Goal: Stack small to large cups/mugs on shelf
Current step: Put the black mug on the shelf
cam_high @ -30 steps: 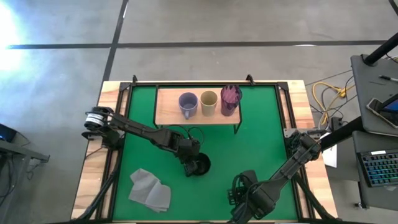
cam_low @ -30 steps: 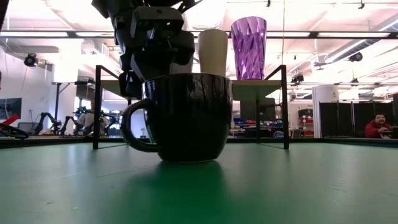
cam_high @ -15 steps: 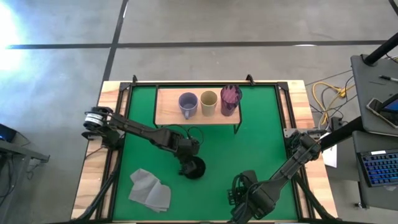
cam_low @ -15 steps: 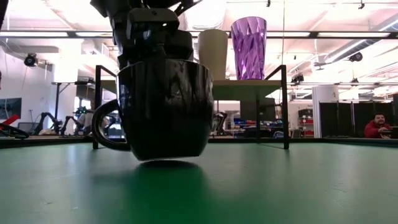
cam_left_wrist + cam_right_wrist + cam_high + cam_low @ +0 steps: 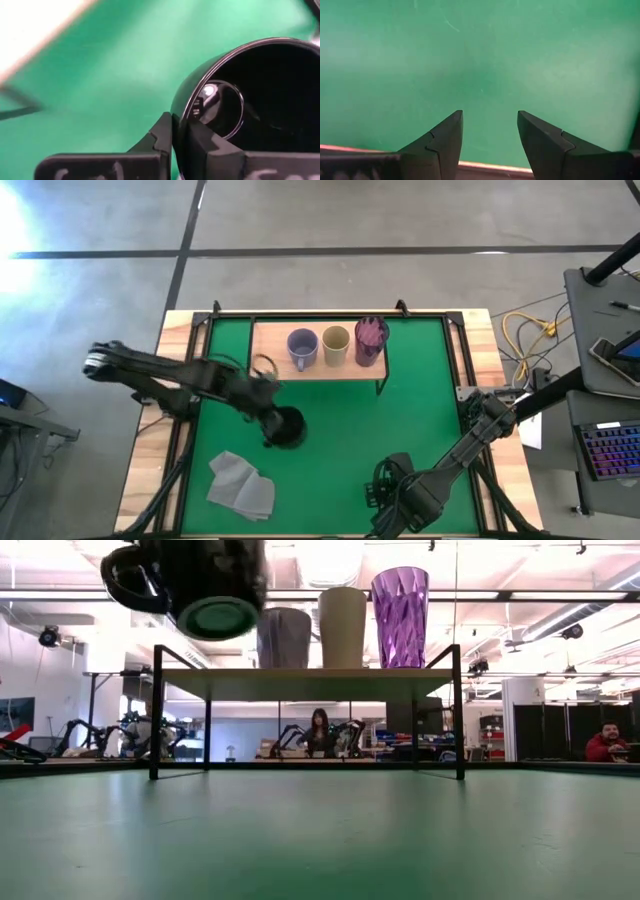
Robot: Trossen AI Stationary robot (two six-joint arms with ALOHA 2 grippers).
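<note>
The black handled mug (image 5: 287, 428) hangs high above the green mat (image 5: 400, 420), left of the shelf's front, with my left gripper (image 5: 180, 137) shut on it. In the low view the mug (image 5: 195, 580) shows tilted, its round base (image 5: 218, 616) facing the near side. On the light-wood shelf (image 5: 268, 366) stand, from left to right, the lavender-grey mug (image 5: 302, 347), the tan cup (image 5: 336, 344) and the purple tumbler (image 5: 371, 340), each on its base. My right gripper (image 5: 490, 135) waits open over the mat near the front edge. My left gripper pinches the black mug's rim (image 5: 179, 117), one finger (image 5: 202, 145) inside the cup and the other finger (image 5: 161, 137) outside against the wall. It reaches the mug from the table's left side. The mug is lifted clear of the mat and tilted.
A grey folded cloth (image 5: 241, 485) lies on the mat at the near left. The shelf's black legs (image 5: 156, 710) stand on the mat at the far side. A bare stretch of shelf board (image 5: 266, 350) lies left of the lavender-grey mug.
My left gripper has shut on the black mug's rim, then risen and gone toward the table's left edge. The mug, which stood on the mat, is now lifted clear above shelf height and has tipped, its base showing to the near side.
</note>
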